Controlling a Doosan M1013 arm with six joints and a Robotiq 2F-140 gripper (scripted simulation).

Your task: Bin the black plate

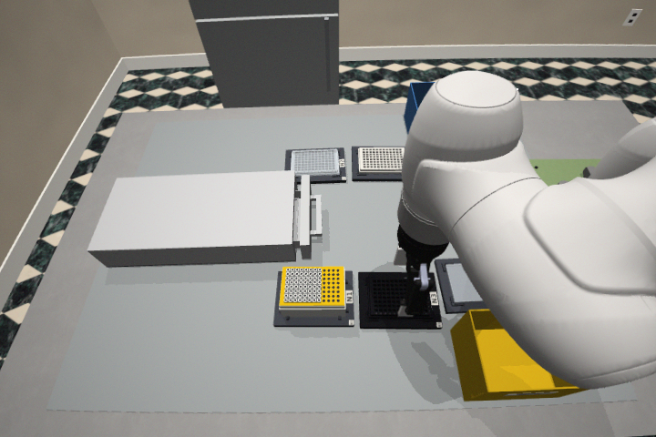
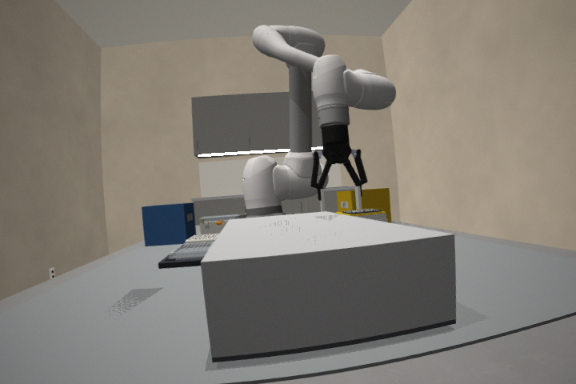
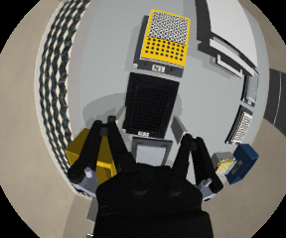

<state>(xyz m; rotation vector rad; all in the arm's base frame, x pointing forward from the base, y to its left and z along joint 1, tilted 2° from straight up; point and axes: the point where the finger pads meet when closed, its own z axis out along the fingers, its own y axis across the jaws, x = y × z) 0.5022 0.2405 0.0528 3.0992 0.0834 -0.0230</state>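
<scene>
The black plate (image 1: 394,298) lies in its dark work nest at the front middle of the bench. It also shows in the wrist view (image 3: 151,102), straight ahead of the fingers. My gripper (image 1: 415,293) hangs above the plate's right part, fingers pointing down and spread, with nothing between them. In the exterior view the gripper (image 2: 338,184) is well above the bench, fingers apart. The wrist view shows both fingers open and empty. The yellow bin W1 (image 1: 499,358) stands upright just right of and in front of the plate, partly hidden by my arm.
A yellow-framed tip rack (image 1: 313,287) sits in the nest left of the black plate. An empty nest (image 1: 460,285) lies to the right. Two more plates (image 1: 315,161) (image 1: 381,158) sit at the back. A large grey box (image 1: 194,216) stands left; a blue bin (image 1: 417,103) behind my arm.
</scene>
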